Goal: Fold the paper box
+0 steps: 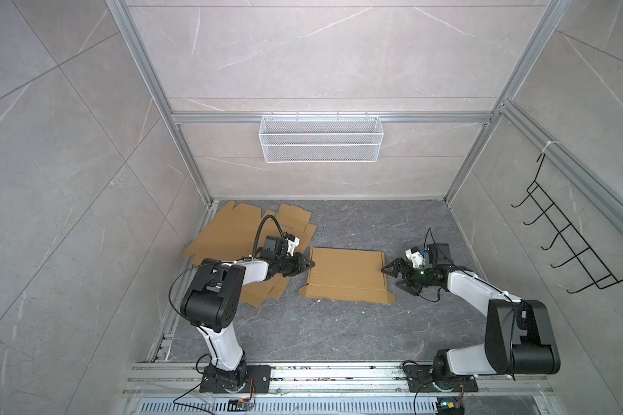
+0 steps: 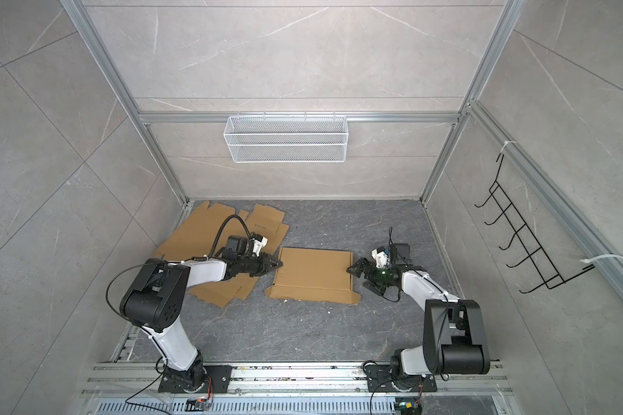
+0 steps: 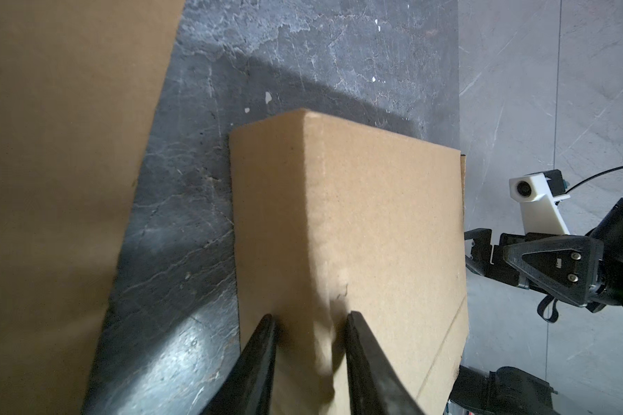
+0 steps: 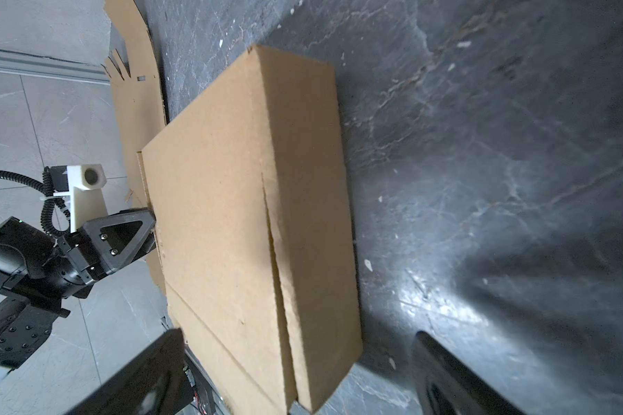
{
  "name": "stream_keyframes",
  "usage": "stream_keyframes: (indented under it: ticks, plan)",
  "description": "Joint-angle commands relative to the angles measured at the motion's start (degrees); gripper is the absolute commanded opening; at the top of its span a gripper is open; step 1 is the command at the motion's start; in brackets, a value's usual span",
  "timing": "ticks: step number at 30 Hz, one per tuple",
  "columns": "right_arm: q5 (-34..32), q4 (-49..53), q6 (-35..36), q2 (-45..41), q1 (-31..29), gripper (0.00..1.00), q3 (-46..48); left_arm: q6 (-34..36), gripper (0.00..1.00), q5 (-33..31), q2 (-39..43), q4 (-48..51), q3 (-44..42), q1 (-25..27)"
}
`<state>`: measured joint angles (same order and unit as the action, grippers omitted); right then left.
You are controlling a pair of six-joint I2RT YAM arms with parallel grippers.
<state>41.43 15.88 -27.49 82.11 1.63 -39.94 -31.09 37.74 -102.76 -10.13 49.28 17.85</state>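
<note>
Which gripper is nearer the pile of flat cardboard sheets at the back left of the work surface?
Left. The left gripper sits just beside the flat cardboard sheets, its arm over them; the right gripper is across the paper box from them.

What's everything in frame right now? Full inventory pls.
paper box: one, brown, partly folded, table centre between the grippers
flat cardboard sheets: several overlapping, exact count unclear, brown, rear left of table, partly under the left arm
wire basket: one, white, hung on the rear wall rail
hook rack: one, black, on the right wall
table: one, dark grey, marbled
left gripper: one, black, pinching the box's left edge
right gripper: one, black, jaws wide open at the box's right edge
</note>
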Motion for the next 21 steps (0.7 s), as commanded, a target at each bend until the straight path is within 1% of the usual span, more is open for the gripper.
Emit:
stream_keyframes:
  ticks: [1, 12, 17, 21]
  plan:
    - [2.31, -2.86, -1.60, 0.88, -0.26, 0.99, 1.14, 1.25, 0.32, -5.33, -3.69, 7.90, -0.19, -1.19]
    - [2.61, -7.86, -3.77, 4.56, -2.92, 0.99, 2.98, 0.96, 0.29, -5.26, -7.17, 12.42, 2.25, -2.71]
    - [4.24, -11.70, -4.47, 9.54, -3.48, 0.99, 3.16, 0.69, 0.28, -5.19, -8.07, 13.12, 2.59, -3.52]
    - [3.88, -13.01, -5.03, 10.88, -4.33, 0.99, 3.36, 0.68, 0.27, -5.37, -8.48, 13.48, 2.60, -4.08]
